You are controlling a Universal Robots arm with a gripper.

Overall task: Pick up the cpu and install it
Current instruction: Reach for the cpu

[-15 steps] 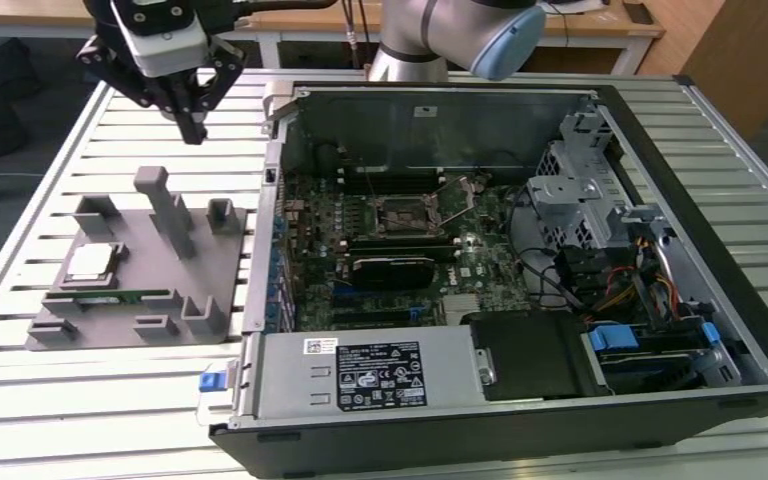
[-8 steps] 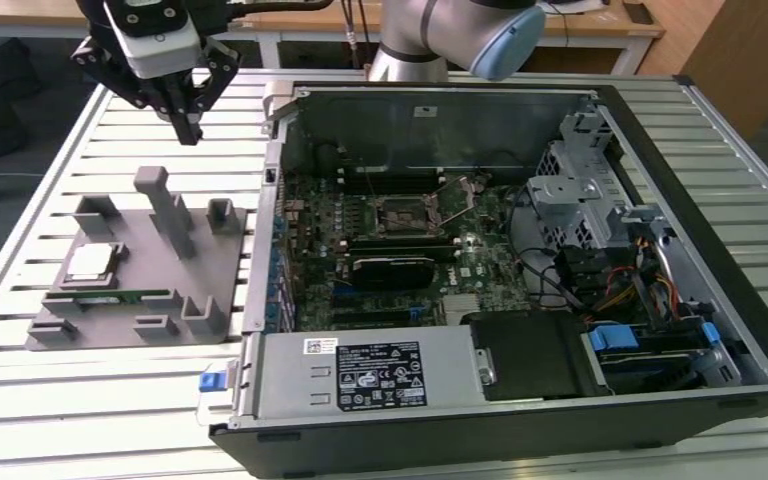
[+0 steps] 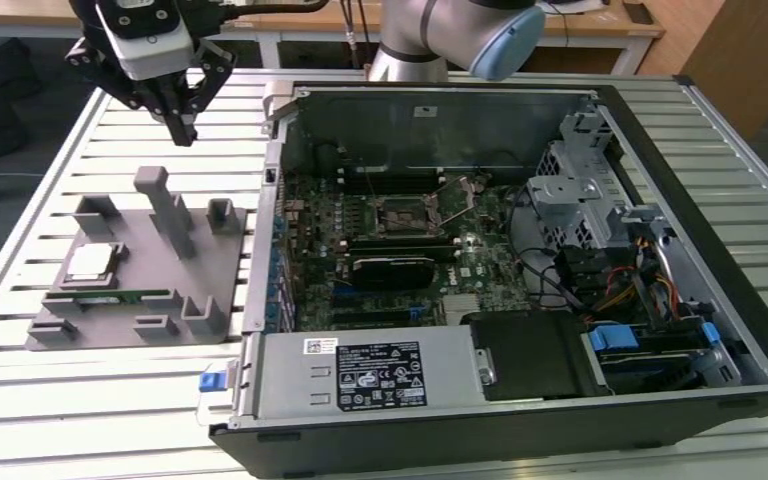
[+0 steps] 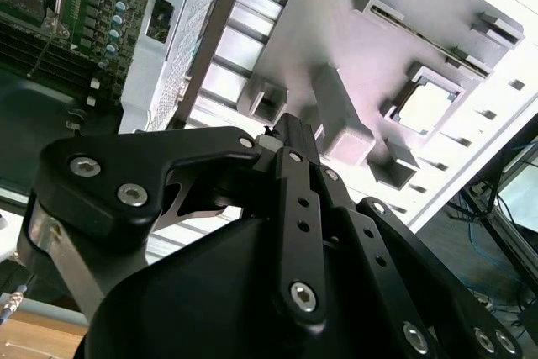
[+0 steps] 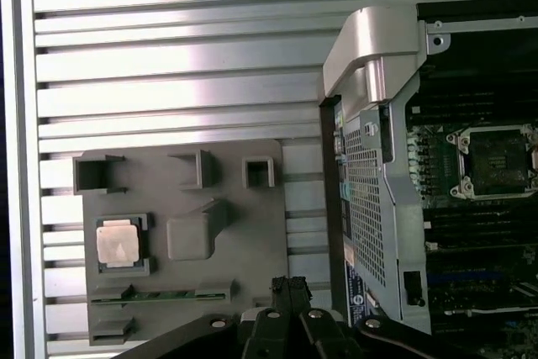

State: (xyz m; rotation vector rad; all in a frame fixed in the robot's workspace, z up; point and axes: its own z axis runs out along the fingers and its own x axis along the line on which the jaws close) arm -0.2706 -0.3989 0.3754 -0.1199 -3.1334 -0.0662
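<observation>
The cpu lies flat in a recess of the grey fixture plate, at the exterior view's left. It has a silvery top and a thin tan rim. Both wrist views show the cpu on the plate. My gripper hangs well above the plate's far end, its fingers shut together with nothing between them. The fingertips point down near the plate's edge by the case. The empty socket sits on the motherboard inside the open computer case.
A green memory stick lies in a slot on the plate beside the cpu. Grey posts rise from the plate. The case's metal side wall stands between plate and motherboard. A slatted metal table carries everything.
</observation>
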